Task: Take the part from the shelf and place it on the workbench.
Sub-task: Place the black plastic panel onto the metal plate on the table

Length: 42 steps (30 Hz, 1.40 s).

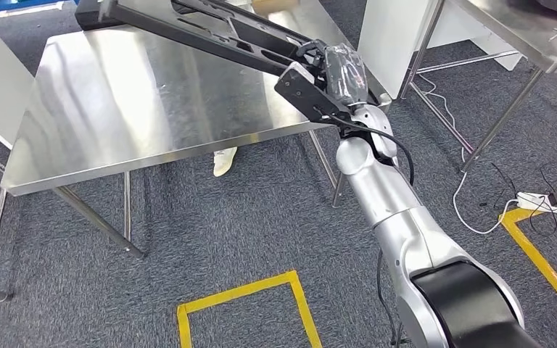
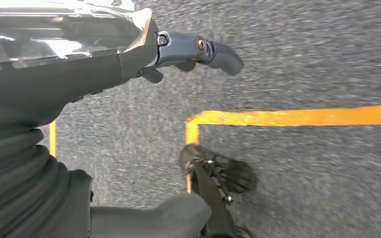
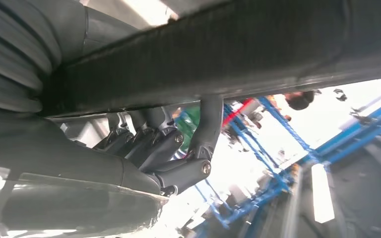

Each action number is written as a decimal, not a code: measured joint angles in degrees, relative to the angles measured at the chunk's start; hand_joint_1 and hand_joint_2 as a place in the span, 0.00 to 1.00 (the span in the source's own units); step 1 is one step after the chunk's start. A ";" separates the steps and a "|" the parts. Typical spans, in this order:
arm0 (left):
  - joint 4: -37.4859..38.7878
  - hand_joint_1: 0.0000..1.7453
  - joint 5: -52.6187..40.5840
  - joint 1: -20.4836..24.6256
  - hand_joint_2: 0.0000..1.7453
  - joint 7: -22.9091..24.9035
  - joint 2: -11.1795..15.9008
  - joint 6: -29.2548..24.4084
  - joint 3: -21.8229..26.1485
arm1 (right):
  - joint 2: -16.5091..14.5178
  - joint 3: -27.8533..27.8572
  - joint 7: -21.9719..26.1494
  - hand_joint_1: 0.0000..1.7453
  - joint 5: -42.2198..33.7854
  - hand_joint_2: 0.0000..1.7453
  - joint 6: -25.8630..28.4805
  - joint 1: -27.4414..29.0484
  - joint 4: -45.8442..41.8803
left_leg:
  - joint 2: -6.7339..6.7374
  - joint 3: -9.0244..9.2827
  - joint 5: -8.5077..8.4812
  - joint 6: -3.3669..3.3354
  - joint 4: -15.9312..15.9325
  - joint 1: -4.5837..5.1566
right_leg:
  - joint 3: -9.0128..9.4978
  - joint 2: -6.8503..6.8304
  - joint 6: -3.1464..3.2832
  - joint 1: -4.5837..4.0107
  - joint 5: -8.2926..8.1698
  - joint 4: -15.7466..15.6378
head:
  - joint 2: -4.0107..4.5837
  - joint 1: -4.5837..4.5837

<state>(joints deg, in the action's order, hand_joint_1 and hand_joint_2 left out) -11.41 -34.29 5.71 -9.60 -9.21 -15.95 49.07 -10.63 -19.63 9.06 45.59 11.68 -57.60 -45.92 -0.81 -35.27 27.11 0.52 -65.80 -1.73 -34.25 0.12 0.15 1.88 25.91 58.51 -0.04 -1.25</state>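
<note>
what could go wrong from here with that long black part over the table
1. The right hand grips the long black part near one end, so most of its length sticks out unsupported over the steel workbench; it could tip or twist in the grip.
2. The far end runs out of the head view, so it might strike something unseen.
3. Set down too near the workbench's edge, it may slide off.

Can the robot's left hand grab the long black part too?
Probably not right now. The left hand hangs low over the carpet, holding nothing, while the right hand holds the long black part up above the steel workbench.
</note>
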 joint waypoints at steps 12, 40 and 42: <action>0.06 0.00 0.89 -1.21 1.00 0.01 0.32 -0.22 1.49 | -1.66 -0.08 0.74 1.00 -0.09 1.00 0.07 0.33 1.81 | -0.70 -8.81 -11.81 -4.02 9.53 3.23 | 12.18 0.59 -0.18 -1.61 8.59 -2.47 | 0.00 0.03; 0.32 0.00 1.68 -0.12 1.00 -1.52 0.02 -2.09 3.76 | -0.25 0.03 1.75 1.00 -0.37 1.00 0.18 -0.46 2.49 | 1.11 -0.75 -1.02 1.75 4.89 -0.71 | 0.32 0.44 -1.30 0.74 -3.09 -2.92 | 0.00 -0.97; 0.31 0.00 1.87 -0.01 1.00 -1.67 -0.02 -2.05 4.10 | -0.07 0.04 1.71 1.00 -0.39 1.00 0.09 -0.57 2.23 | 1.38 0.65 -1.59 1.20 8.32 -0.66 | 0.36 0.31 -2.38 0.34 -2.48 -2.67 | 0.00 -1.12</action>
<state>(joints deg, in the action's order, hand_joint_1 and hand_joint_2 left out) -11.11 -32.42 5.70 -11.27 -9.23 -18.00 53.17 -10.70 -19.59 10.77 45.20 11.78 -58.17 -43.69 0.57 -34.62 25.52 1.71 -57.48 -2.39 -33.90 0.44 -2.23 2.22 23.44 55.84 -0.04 -2.37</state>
